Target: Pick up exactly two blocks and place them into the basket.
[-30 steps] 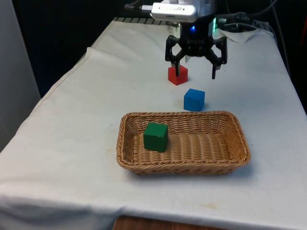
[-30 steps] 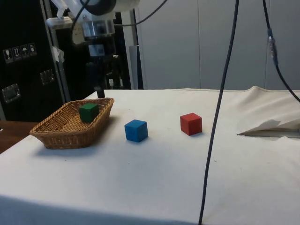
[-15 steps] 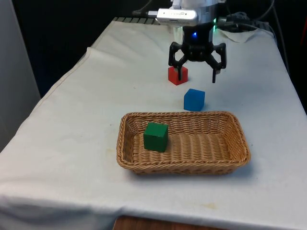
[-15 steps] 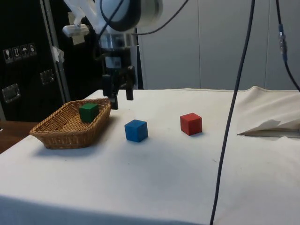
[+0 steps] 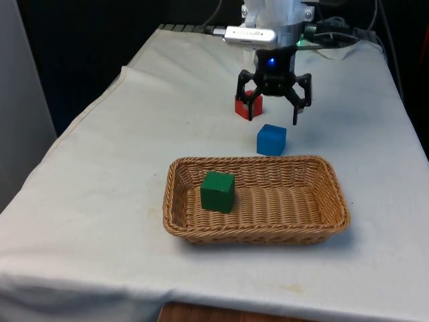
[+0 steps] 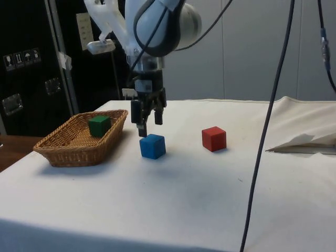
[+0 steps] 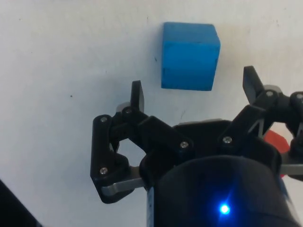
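Observation:
A blue block (image 5: 271, 139) (image 6: 152, 146) (image 7: 190, 56) rests on the white cloth just beyond the wicker basket (image 5: 333, 190) (image 6: 63, 147). My gripper (image 5: 273, 117) (image 6: 149, 126) (image 7: 194, 90) hangs open a little above and behind this block, nothing between its fingers. A green block (image 5: 218, 191) (image 6: 98, 126) lies inside the basket, near the end at the front view's left. A red block (image 5: 243, 105) (image 6: 213, 138) stands farther back on the cloth, partly behind one finger in the front view; a sliver of it (image 7: 274, 142) shows in the wrist view.
Crumpled white cloth or paper (image 6: 304, 143) lies at the table's far end near the robot. A dark cable (image 6: 268, 126) hangs down in front of the side view.
The gripper has come down and moved from over the basket's far rim to just above the blue block. The blocks and basket have not moved.

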